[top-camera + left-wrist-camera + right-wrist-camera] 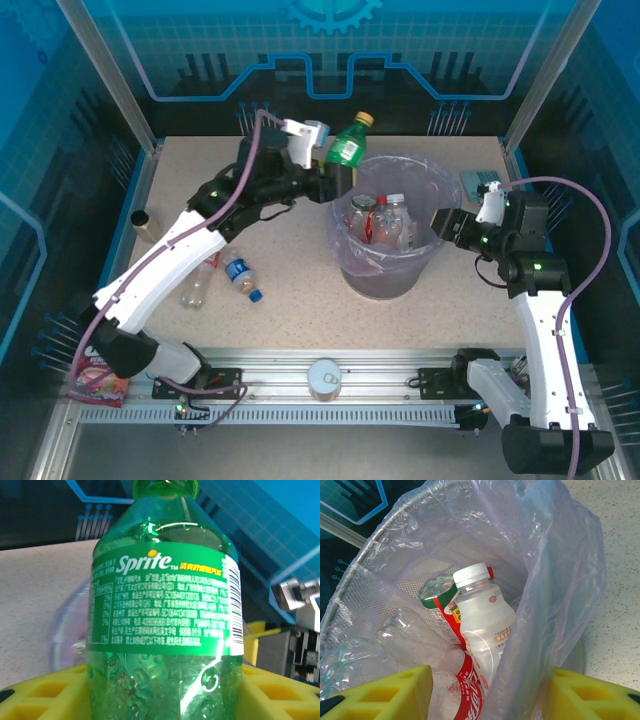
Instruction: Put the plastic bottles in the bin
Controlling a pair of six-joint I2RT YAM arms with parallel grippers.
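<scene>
the green bottle [162, 605], at the far left rim of the bin [385, 275], wears a green label reading "sprite" in slanted white letters, a yellow dot over the i and a small tm after it. right of that word runs a line of yellow chinese characters. below stand rows of fine white chinese print mixed with digits, too small to read. a black barcode on white runs up the label's right edge, and a white round-arrow sign sits under the label. inside the bin, a clear bottle [467, 697] carries a red label with white script, cut off and unreadable.
</scene>
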